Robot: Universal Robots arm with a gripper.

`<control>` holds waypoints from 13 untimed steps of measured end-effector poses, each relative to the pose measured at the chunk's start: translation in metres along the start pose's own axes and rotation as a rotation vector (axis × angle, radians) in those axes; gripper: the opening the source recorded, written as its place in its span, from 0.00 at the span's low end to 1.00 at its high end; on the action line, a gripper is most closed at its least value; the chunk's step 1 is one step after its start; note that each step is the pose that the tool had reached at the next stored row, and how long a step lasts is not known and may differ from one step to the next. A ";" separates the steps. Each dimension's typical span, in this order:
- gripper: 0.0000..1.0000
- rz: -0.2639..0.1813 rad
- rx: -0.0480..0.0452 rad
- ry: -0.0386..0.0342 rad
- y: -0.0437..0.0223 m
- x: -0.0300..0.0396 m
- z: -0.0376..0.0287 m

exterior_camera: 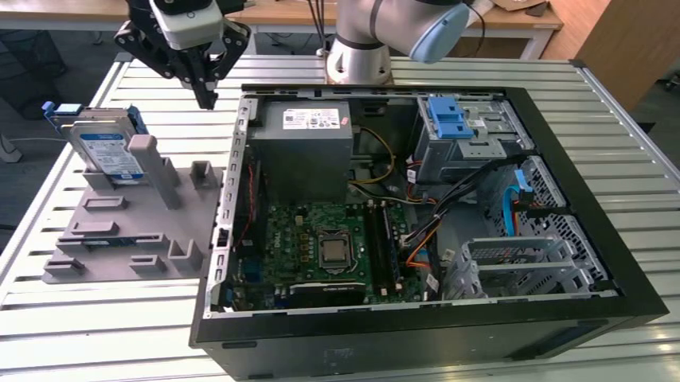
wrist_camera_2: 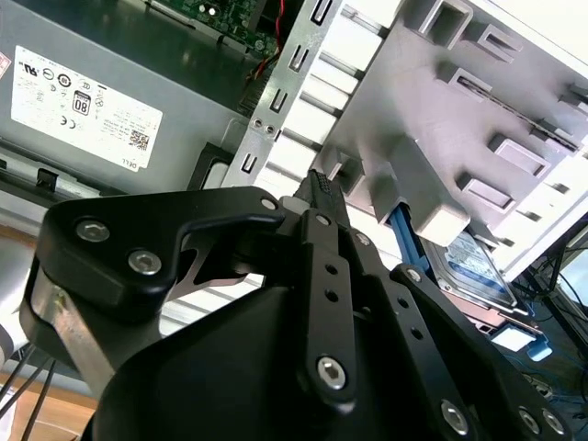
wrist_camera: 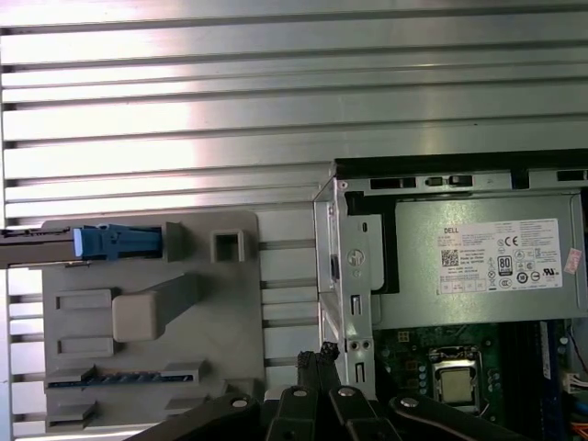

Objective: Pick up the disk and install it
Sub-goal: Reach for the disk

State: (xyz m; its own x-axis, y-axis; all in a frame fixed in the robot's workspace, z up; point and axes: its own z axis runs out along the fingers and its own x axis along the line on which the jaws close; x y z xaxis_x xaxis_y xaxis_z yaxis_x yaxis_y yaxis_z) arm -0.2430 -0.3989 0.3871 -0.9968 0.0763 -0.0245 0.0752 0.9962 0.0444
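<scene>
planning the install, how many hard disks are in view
1: the disk stands on edge in the grey holder at the exterior view's left, beside the computer case. Others may be hidden inside.

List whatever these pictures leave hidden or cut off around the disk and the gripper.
- Disk, exterior view: lower part hidden behind the grey holder's post.
- Disk, first wrist view: edge-on, cut off by the picture's edge; label unseen.
- Disk, second wrist view: partly covered by the holder.
- Gripper, exterior view: its mount is cut off by the top edge.
</scene>
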 end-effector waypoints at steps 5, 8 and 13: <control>0.11 0.000 0.0000 0.0000 -0.0001 0.0013 0.0000; 0.11 0.000 0.0000 0.0000 -0.0002 0.0019 0.0000; 0.11 0.000 0.0000 0.0000 -0.0002 0.0028 0.0003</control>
State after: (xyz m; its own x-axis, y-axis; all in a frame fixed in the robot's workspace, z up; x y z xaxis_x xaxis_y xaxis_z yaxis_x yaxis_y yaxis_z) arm -0.2458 -0.3989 0.3867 -0.9968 0.0762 -0.0245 0.0751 0.9962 0.0444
